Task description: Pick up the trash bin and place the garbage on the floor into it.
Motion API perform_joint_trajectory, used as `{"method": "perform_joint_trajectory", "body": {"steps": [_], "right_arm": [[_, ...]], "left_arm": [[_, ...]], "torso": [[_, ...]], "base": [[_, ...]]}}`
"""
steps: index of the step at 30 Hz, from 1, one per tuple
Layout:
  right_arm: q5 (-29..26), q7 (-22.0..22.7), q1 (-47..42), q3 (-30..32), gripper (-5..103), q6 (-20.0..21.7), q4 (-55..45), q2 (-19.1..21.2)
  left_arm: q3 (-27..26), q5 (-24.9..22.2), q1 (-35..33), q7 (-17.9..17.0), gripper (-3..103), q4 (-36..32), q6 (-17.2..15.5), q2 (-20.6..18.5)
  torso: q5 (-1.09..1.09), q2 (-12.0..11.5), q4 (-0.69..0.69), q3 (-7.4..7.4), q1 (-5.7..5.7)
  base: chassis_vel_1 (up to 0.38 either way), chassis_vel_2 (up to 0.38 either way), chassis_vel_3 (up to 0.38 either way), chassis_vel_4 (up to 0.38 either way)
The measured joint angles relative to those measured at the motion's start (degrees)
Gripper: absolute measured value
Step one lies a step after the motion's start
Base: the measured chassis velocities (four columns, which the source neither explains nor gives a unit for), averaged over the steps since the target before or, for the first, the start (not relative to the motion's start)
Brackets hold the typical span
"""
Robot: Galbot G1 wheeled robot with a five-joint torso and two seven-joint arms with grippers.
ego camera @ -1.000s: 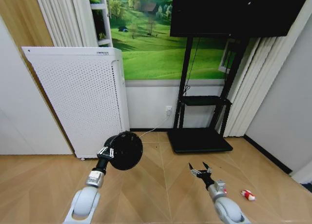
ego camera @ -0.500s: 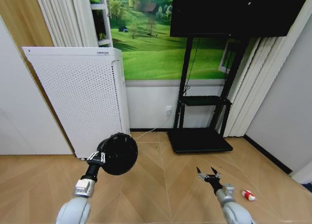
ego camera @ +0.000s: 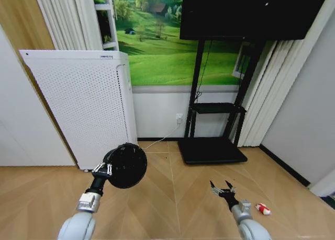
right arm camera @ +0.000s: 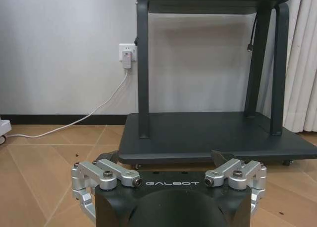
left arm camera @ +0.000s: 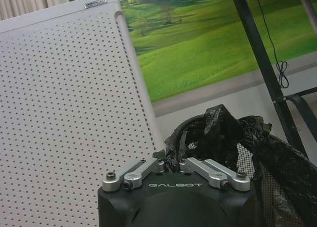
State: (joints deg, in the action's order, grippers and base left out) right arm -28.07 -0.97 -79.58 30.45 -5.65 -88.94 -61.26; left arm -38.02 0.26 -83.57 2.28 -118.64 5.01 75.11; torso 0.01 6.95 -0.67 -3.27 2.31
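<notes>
Trash bin (ego camera: 126, 165): you have it off the floor (ego camera: 172, 208), left gripper (ego camera: 102, 170) clamped on its rim; light mesh, loose liner, likely to swing.
Right gripper (ego camera: 222, 188): jaws wide, empty.
Garbage: 1 wrapper (ego camera: 263, 209) beside it, probably crushable, slippery.

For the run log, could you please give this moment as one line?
left gripper: shut on trash bin, lifted | right gripper: open, empty | wrapper: on floor

Over the last second the left gripper (ego camera: 106, 169), clamped on the rim of the trash bin (ego camera: 125, 166), has drawn back toward the robot, carrying the bin in front of the air purifier's lower corner (ego camera: 86, 164). The right gripper (ego camera: 222, 188), fingers spread, has retreated lower above the floor (ego camera: 172, 208). The camera has shifted slightly.
</notes>
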Motion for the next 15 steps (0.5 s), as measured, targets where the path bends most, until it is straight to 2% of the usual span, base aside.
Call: {"method": "perform_joint_trajectory", "body": {"steps": [10, 12, 14, 15], "right_arm": [[0.25, -0.51, 1.86, -1.55, 100, -1.15, 2.43, 0.07], [0.88, -0.61, 4.56, -3.62, 100, -4.11, 5.78, -0.47], [1.16, -0.41, 5.46, -4.2, 100, -4.15, 6.62, -0.49], [1.62, -0.16, 6.55, -4.81, 100, -4.1, 7.53, -0.38]], "left_arm": [[0.42, 0.02, 0.92, 0.01, 7, 0.91, 0.05, 0.07], [0.57, 0.12, 1.62, 0.04, 7, 1.98, 0.07, 0.07], [0.62, 0.16, 1.78, 0.05, 7, 2.27, 0.13, 0.06], [0.66, 0.21, 1.9, 0.06, 7, 2.53, 0.14, 0.05]], "torso": [[-0.02, -0.01, 0.0, 0.0, 0.01], [-0.01, -0.02, 0.0, 0.0, 0.01], [0.02, -0.02, -0.04, -0.01, 0.02], [0.02, -0.01, -0.02, 0.0, 0.01]], "base": [[-0.239, -0.235, 0.242, 0.239], [-0.291, -0.29, 0.292, 0.28], [-0.229, -0.25, 0.257, 0.251], [-0.167, -0.144, 0.156, 0.177]]}}
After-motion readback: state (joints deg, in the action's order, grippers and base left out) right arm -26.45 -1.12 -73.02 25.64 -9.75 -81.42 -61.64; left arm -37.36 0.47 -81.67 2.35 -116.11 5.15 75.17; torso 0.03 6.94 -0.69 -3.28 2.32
